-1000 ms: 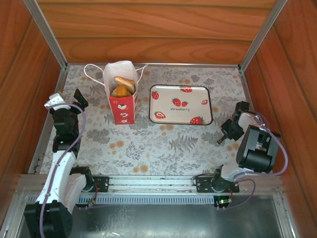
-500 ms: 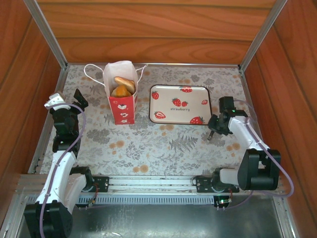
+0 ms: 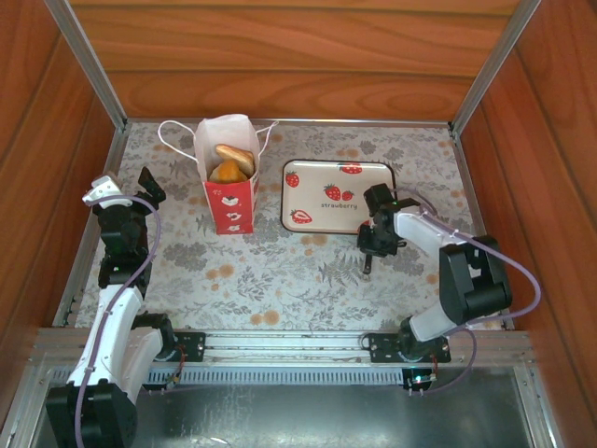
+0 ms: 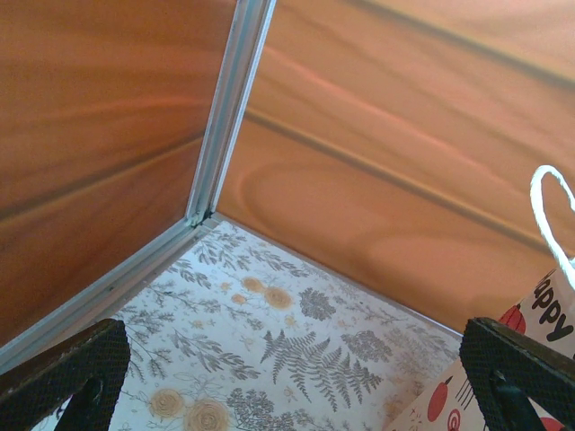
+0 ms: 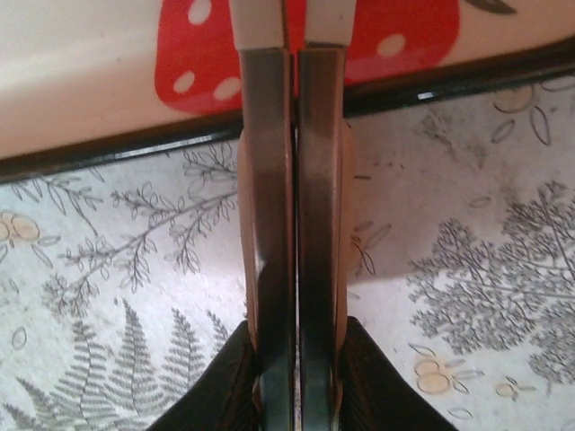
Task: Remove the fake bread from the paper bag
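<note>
The right arm has swung in from the right side of the table (image 3: 280, 271) and the right gripper (image 3: 371, 245) now hangs at the near right corner of the strawberry tray (image 3: 312, 187). The left arm has not moved.

In the right wrist view, the right gripper (image 5: 292, 27) has its fingers closed on a slim metal tool, tips above the near rim of the tray (image 5: 81, 81). The left gripper (image 3: 126, 187) is spread wide and empty. Its wrist view shows the left gripper (image 4: 287, 377) with a corner of the paper bag (image 4: 539, 305) just to its right.

The paper bag (image 3: 229, 191) stands upright at far left-centre, with the fake bread (image 3: 230, 163) piled in its open mouth. It is near the left gripper and well apart from the right one, across the tray.

- **Tipping:** the bag looks light and narrow, so a finger pushing its wall would likely tip it.
- **Snagging:** the loose cord handles could catch on a finger.
- **Slipping:** the glossy bread may slide out of a pinch.
- **Tray:** the right fingers sit low by the rim, so a sideways sweep toward the bag could shove the tray.
</note>
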Robot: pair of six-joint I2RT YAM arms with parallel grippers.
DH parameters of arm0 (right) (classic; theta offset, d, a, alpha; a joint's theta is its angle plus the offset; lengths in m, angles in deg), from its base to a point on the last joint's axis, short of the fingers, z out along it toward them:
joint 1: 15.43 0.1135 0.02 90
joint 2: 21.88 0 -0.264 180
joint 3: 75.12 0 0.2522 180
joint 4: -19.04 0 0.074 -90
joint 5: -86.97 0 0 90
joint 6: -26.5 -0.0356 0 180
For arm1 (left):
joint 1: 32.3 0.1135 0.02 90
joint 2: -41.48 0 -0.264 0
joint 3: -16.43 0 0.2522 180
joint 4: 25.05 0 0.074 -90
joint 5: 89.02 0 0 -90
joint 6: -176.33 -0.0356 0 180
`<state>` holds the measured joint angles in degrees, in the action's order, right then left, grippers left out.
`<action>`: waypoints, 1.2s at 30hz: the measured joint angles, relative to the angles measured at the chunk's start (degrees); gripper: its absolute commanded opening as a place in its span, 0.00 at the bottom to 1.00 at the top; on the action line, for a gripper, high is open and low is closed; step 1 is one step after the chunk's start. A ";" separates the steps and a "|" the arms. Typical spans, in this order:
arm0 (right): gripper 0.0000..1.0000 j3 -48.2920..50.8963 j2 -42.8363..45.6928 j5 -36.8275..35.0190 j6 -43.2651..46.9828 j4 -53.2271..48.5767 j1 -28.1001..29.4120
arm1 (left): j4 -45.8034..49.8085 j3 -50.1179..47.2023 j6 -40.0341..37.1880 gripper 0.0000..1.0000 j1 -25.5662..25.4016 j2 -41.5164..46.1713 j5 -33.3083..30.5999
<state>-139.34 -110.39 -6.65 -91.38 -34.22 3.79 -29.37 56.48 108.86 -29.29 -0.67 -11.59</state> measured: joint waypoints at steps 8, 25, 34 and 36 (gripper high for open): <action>0.36 -0.39 -3.21 -0.20 -1.42 2.93 0.02 | 0.13 0.00 -0.02 1.00 0.00 0.98 -0.20; 0.34 -0.66 -5.05 -5.84 -6.62 4.26 3.72 | 0.17 0.04 -0.02 1.00 0.00 0.98 -0.26; 0.11 -0.66 -4.96 -7.04 -7.58 4.44 4.07 | 0.26 0.57 -0.04 1.00 0.00 0.98 -0.61; 0.07 -0.59 -4.42 -6.80 -7.41 4.39 4.20 | 0.26 0.57 -0.07 1.00 0.00 0.98 -0.63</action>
<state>-139.93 -114.80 -13.45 -98.79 -29.83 7.99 -29.11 57.04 108.79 -29.29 0.31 -12.23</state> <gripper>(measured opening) 0.244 0.999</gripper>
